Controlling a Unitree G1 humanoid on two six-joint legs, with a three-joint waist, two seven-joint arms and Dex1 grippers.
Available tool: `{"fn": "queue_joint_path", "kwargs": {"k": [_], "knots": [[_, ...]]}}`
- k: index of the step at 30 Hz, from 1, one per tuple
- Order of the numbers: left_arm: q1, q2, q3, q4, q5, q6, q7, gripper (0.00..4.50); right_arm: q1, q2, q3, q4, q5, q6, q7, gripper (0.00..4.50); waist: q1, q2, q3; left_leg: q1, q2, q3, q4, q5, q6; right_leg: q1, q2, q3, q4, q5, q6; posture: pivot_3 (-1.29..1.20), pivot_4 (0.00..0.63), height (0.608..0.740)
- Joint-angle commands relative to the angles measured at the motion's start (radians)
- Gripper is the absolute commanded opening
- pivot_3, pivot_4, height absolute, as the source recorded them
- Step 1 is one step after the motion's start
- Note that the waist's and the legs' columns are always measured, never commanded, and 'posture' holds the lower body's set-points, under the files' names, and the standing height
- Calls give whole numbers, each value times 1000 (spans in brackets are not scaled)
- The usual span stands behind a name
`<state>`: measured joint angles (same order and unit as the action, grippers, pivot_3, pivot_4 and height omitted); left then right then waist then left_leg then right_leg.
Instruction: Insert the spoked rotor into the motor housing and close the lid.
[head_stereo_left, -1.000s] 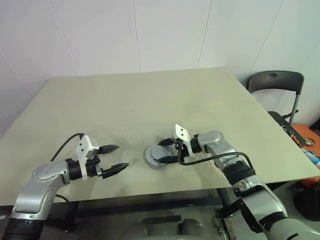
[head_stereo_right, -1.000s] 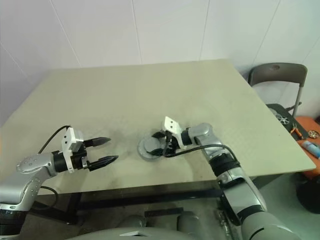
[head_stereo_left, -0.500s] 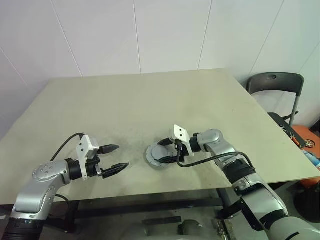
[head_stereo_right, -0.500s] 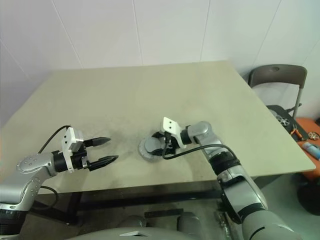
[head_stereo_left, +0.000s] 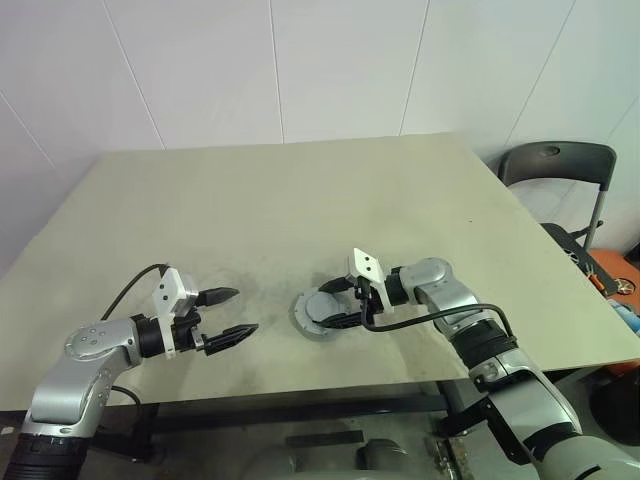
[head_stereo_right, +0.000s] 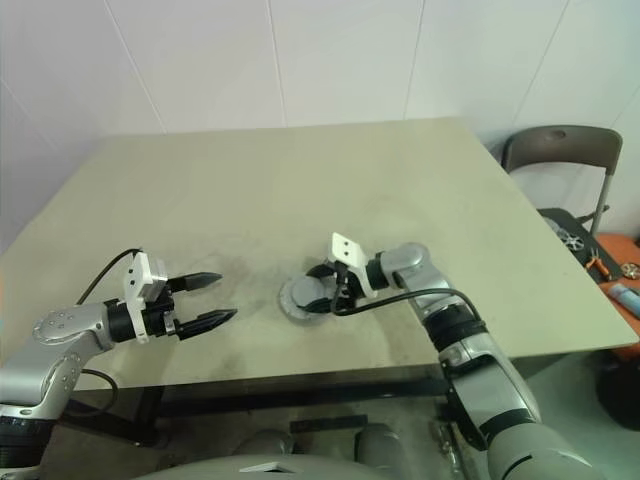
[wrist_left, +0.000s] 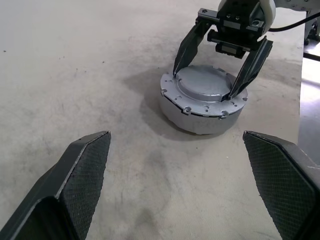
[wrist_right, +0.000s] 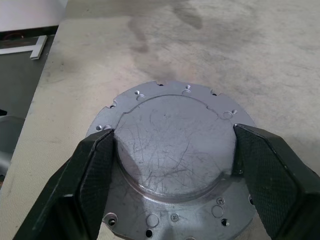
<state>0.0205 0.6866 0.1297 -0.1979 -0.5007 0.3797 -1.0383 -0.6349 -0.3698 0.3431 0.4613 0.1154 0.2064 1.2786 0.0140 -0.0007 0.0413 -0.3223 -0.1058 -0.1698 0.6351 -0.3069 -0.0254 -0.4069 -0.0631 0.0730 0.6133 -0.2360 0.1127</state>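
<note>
Black-fingered and spread wide, the left end effector (head_stereo_left: 228, 314) hangs at the near left of the scene, low over the pale beige, scuffed desk (head_stereo_left: 300, 210), holding nothing. Its two tapered fingers (wrist_left: 82, 165) point across toward the middle of the desk, with bare surface between them.

Move right along the near part of the desk and there sits the task's piece: a round grey-silver metal lid (wrist_right: 175, 150), scratched on its raised centre and ringed by a flat flange with small screw holes and notches. It lies flat on top of a short round silver body (wrist_left: 200, 112), the pair standing on the desk a little right of centre, well apart from the left end effector.

Right end effector (head_stereo_left: 338, 303) is on it now. It reaches in from the right, pointing left and tilted down, and its two black fingers (wrist_right: 95, 165) straddle the raised centre of the lid, one on each side. In the right wrist view the pads sit right against that raised step; whether they press on it I cannot tell. The lid looks level and seated.

Farther back the desk runs bare to a white panelled wall (head_stereo_left: 300, 70). Off the far right corner stands a dark grey folding chair (head_stereo_left: 555, 170).
</note>
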Motion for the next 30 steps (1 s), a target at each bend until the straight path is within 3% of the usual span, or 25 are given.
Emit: {"fn": "queue_joint_path", "kwargs": {"k": [1,20,30], "knots": [[-28,12,2,-18,-3,0,1,4500,15,-21,10,23,-36,5,-14,3399,0,0,0,0,0,0,0,0,0,0,0,0,0,0,0,0,0,740],[-8,6,-9,-53,-9,6,23,4500,41,-68,124,87,-126,6,5,3399,1,-1,-2,3,0,0,-1,0,0,3,0,0,-1,-3,-1,0,0,740],[-6,2,-11,-48,-9,-1,26,4500,46,-68,83,71,-103,-66,-21,3399,2,-1,-2,3,0,0,-1,0,0,3,-1,0,-1,-2,-1,0,0,740]]}}
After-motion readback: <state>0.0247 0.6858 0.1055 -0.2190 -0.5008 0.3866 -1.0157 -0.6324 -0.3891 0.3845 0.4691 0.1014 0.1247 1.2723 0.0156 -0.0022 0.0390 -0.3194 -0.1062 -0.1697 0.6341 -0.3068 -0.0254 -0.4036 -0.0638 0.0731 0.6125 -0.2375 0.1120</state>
